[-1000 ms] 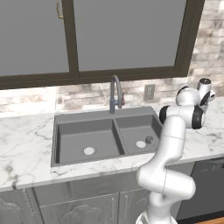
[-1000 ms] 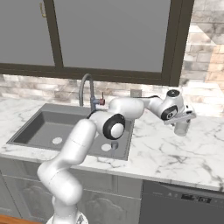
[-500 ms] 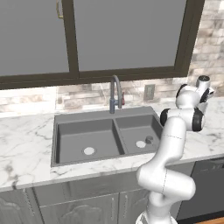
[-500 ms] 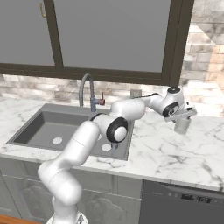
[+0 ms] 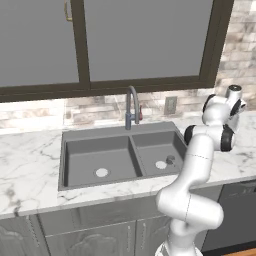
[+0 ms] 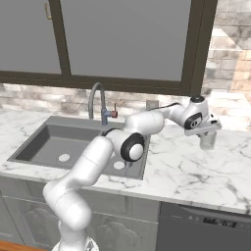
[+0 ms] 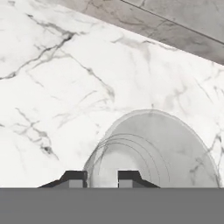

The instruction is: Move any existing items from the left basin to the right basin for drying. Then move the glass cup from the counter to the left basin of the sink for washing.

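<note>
The glass cup (image 6: pixel 208 141) is held upright just above the white marble counter (image 6: pixel 186 171), to the right of the sink (image 6: pixel 29 147). My gripper (image 6: pixel 206 133) reaches down onto it from above. In the hand view the clear round cup (image 7: pixel 162 148) lies right below, and my gripper (image 7: pixel 101 177) is shut on its left wall, with one finger inside the rim and one outside. The left basin (image 5: pixel 95 152) shows its white drain (image 5: pixel 101 172). A small dark knob-like object (image 5: pixel 170 159) sits by the drain in the right basin (image 5: pixel 152 147).
A curved grey faucet (image 5: pixel 131 106) rises behind the sink's divider. A stone backsplash with an outlet (image 5: pixel 170 104) runs under dark-framed windows. A dishwasher front (image 6: pixel 211 225) sits below the counter on the right. The backsplash edge (image 7: pixel 175 26) runs close behind the cup.
The jaws have gone from wide open to closed on the cup's wall. The hand has risen slightly; the cup has risen with it.
</note>
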